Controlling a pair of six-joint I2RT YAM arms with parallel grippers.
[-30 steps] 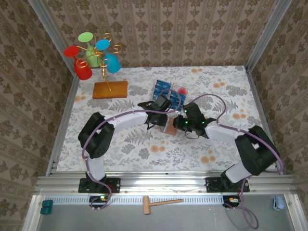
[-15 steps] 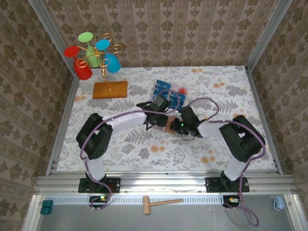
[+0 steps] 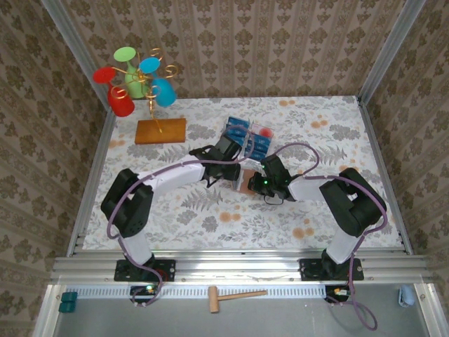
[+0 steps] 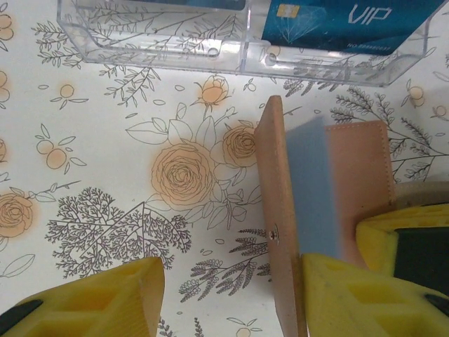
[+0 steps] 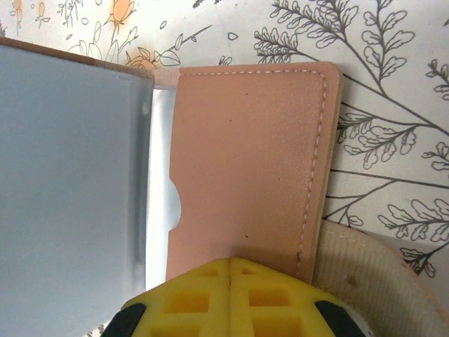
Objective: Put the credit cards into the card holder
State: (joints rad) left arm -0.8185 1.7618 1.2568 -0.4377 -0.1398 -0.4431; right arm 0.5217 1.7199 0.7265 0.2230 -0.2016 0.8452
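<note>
The card holder (image 3: 246, 180) lies open on the floral table at mid-centre. In the left wrist view its tan cover (image 4: 276, 210) stands on edge, grey-blue inside (image 4: 312, 189). My left gripper (image 4: 231, 281) is open; its right finger (image 4: 351, 298) rests against that cover, and its left finger (image 4: 105, 305) is well apart. My right gripper (image 5: 230, 265) is shut, its tips pressing on the card holder's tan inner pocket (image 5: 245, 154). Blue credit cards (image 4: 344, 21) lie in the clear tray (image 4: 154, 53) just beyond.
The clear tray (image 3: 265, 144) with a red spot sits behind the card holder. A wooden slab (image 3: 161, 130) with a gold stem and coloured cups (image 3: 133, 84) stands at the back left. A small wooden hammer (image 3: 235, 297) lies on the near rail.
My left gripper has opened, freeing the card holder's cover, and its arm has shifted slightly left. My right gripper moved down onto the card holder and stays shut.
</note>
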